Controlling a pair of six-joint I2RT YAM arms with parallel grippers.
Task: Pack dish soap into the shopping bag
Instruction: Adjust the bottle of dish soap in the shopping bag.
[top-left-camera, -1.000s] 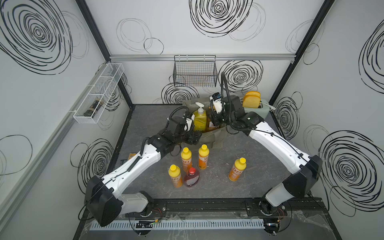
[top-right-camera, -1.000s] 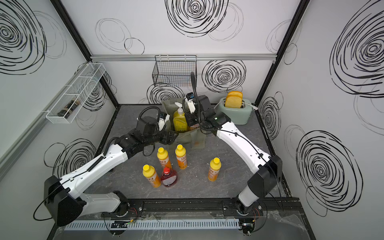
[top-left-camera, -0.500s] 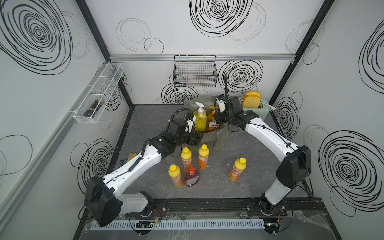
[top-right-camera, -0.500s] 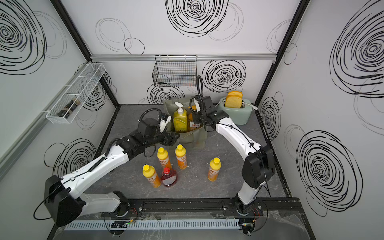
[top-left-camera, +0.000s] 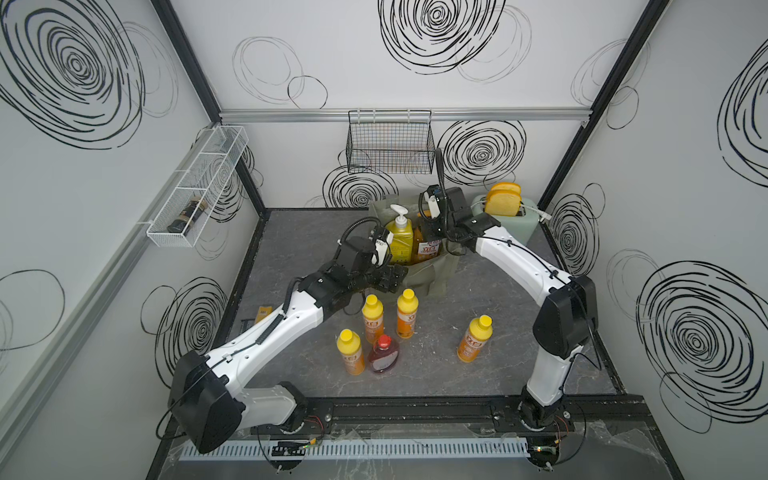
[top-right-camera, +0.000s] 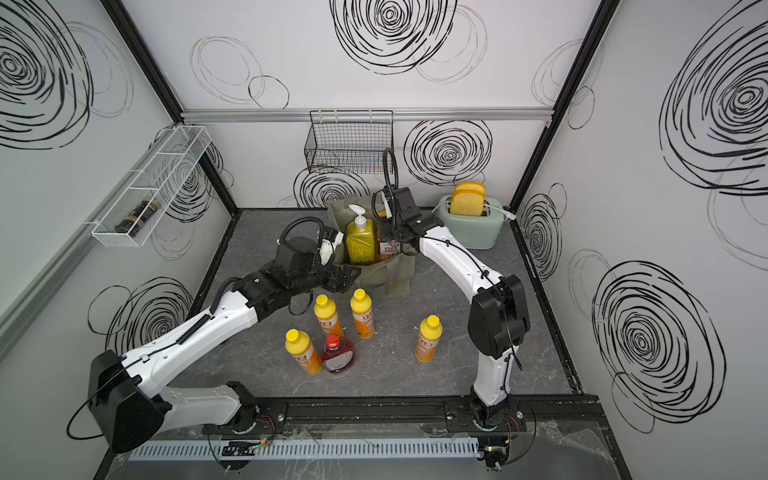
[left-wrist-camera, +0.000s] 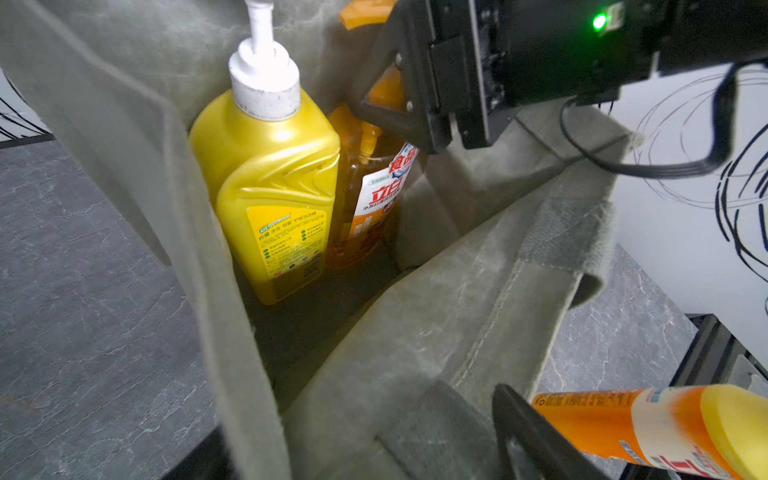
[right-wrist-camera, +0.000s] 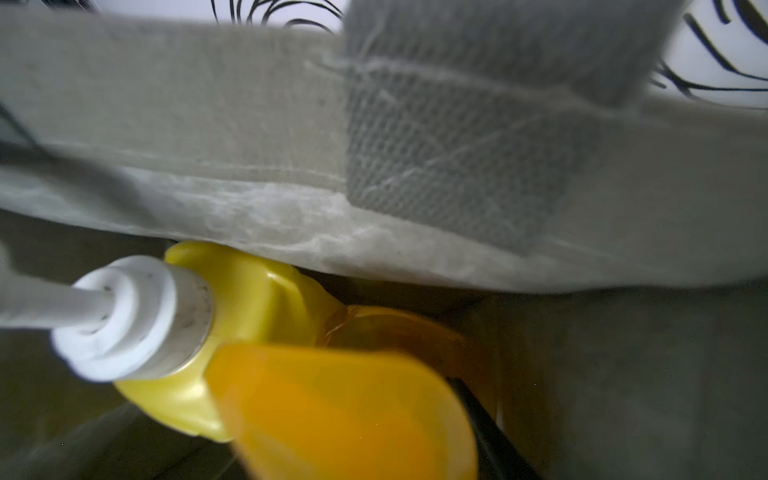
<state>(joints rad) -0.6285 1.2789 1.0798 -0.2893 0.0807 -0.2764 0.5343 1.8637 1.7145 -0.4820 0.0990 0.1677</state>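
**Two big bottles in the bag, five waiting on the worktop**

In both top views the shopping bag (top-left-camera: 436, 274) (top-right-camera: 395, 274) stands open at the back of the grey worktop (top-left-camera: 478, 374). Upright inside it, side by side, are the big yellow bottle (top-left-camera: 400, 245) (top-right-camera: 360, 245) and the amber bottle (top-left-camera: 428, 249) (top-right-camera: 390, 247) (its pump mostly hidden by the arm). The right pincer (top-left-camera: 433, 230) (top-right-camera: 395, 232) reaches down into the bag over the amber bottle. The left pincer (top-left-camera: 392, 278) (top-right-camera: 345, 278) sits low at the bag's front left corner, jaws spread. In front of the bag stand four small orange bottles (top-left-camera: 407, 313) (top-right-camera: 362, 313) and the squat red bottle (top-left-camera: 384, 355) (top-right-camera: 337, 353), all upright. A mint toaster (top-left-camera: 505, 224) stands just right of the bag.

In the left wrist view the bag's corner lies between the spread jaws. One dark finger (left-wrist-camera: 523, 432) shows outside the wall, with a small orange bottle just beyond it. Inside the bag, both big bottles rest on its floor. The right pincer (left-wrist-camera: 399, 108) hangs at the amber bottle's neck (clamped or free, I cannot tell).

The right wrist view is close and blurred. It shows the bag's inner wall with a stitched strap handle (right-wrist-camera: 457, 145), the yellow bottle's white pump just under it, and the orange pump head nearest the lens.
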